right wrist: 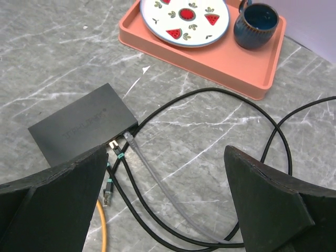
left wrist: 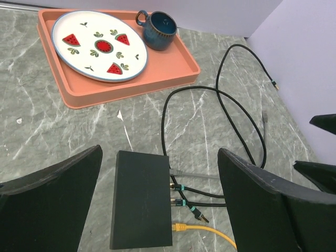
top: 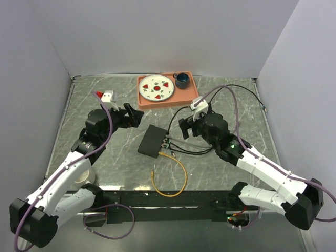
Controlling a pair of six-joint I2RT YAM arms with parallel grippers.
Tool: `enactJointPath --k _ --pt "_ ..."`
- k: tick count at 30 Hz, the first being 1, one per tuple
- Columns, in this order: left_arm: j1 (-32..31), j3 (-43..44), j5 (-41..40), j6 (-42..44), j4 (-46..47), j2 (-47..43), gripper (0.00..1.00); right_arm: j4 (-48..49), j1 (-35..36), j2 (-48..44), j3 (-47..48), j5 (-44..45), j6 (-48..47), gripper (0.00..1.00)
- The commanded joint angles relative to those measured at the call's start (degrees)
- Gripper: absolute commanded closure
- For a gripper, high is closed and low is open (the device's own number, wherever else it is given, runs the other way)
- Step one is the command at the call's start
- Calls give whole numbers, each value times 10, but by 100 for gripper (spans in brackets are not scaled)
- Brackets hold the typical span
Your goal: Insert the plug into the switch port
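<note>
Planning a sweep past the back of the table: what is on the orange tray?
A watermelon-patterned plate and a dark blue mug sit side by side on the orange tray. The tray floor beneath them is covered.

Black box (top: 153, 142) sits mid-table (top: 118, 163) with cables meeting its right edge. The yellow cable (top: 186, 176) loops toward the near side and the black cables (top: 191, 151) trail off right. Left gripper (top: 134, 114) is just far-left of the box, right gripper (top: 185, 127) just right of it. At the far side, the orange tray (top: 181, 95) holds a watermelon plate (top: 157, 87), with a blue mug (top: 182, 79) to the plate's right.
</note>
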Motion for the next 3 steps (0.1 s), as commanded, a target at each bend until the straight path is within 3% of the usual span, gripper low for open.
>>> enactJointPath --k 1,3 --pt "1 -21 -3 6 27 -30 3 31 3 -23 -10 5 0 1" --pt "1 -29 -54 1 31 -51 3 40 3 -27 -13 11 -3 1"
